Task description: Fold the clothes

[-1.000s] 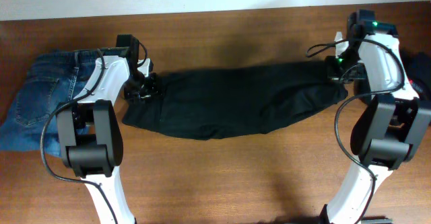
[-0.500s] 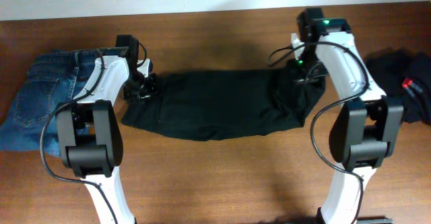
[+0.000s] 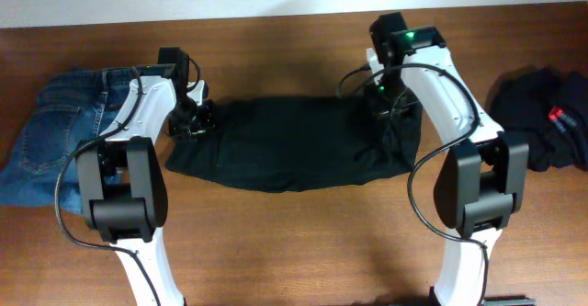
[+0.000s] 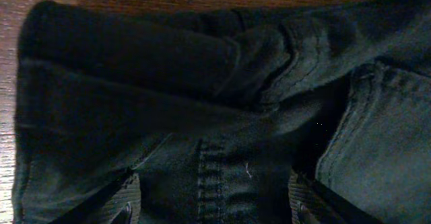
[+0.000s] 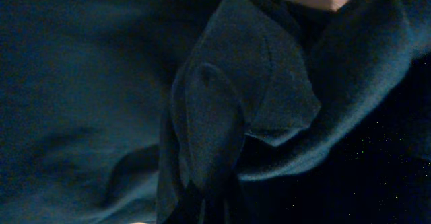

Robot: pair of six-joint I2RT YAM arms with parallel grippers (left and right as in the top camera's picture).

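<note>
The black trousers [image 3: 285, 145] lie across the middle of the table, their right leg end lifted and doubled back to the left. My left gripper [image 3: 195, 120] is at their left waistband end. In the left wrist view its fingers [image 4: 128, 200] stand wide apart over the waistband seam [image 4: 209, 163], so my left gripper [image 4: 215, 197] is open with fabric between its fingers. My right gripper [image 3: 384, 104] is above the trousers' right part. In the right wrist view the right gripper [image 5: 205, 207] is shut on a bunched fold of trouser leg [image 5: 229, 96].
Folded blue jeans [image 3: 55, 141] lie at the left edge of the wooden table [image 3: 303, 242]. A heap of other black clothes [image 3: 533, 122] with a small red tag [image 3: 554, 116] lies at the right edge. A pale wall runs along the back.
My right gripper has carried the trouser leg end leftward from the far right to over the trousers' right part, folding them shorter. The black heap is now uncovered. The left arm has not moved.
</note>
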